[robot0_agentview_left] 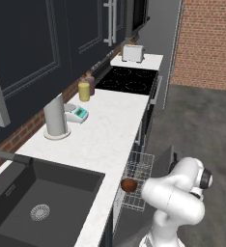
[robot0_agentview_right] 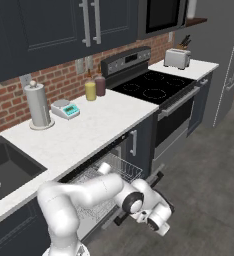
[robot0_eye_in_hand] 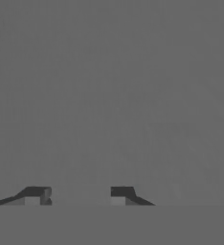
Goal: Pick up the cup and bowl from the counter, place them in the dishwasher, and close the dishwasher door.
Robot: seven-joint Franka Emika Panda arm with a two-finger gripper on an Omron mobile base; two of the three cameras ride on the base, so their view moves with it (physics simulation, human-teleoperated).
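Observation:
The glossy reddish-brown bowl (robot0_agentview_left: 129, 185) sits in the light grey wire rack (robot0_agentview_left: 140, 172) pulled out of the dishwasher (robot0_agentview_right: 106, 172) under the white counter (robot0_agentview_left: 110, 130). The cup is in the rack, just behind my arm. The dark dishwasher door (robot0_agentview_left: 166, 157) hangs open beyond the rack, partly covered by my arm. My hand (robot0_agentview_right: 158, 220) hangs low in front of the rack, off the door's outer edge. In the hand view my gripper (robot0_eye_in_hand: 79, 195) is open with nothing between its fingertips (robot0_eye_in_hand: 37, 193), and it faces a plain grey surface.
On the counter stand a tall grey cylinder (robot0_agentview_left: 56, 116), a small scale (robot0_agentview_left: 78, 113), a yellow bottle (robot0_agentview_left: 84, 90) and a brown bottle (robot0_agentview_left: 90, 82). The black sink (robot0_agentview_left: 40, 198) lies left, with the cooktop (robot0_agentview_left: 128, 79) and toaster (robot0_agentview_left: 133, 52) beyond. Grey floor (robot0_agentview_left: 206, 130) spreads to the right.

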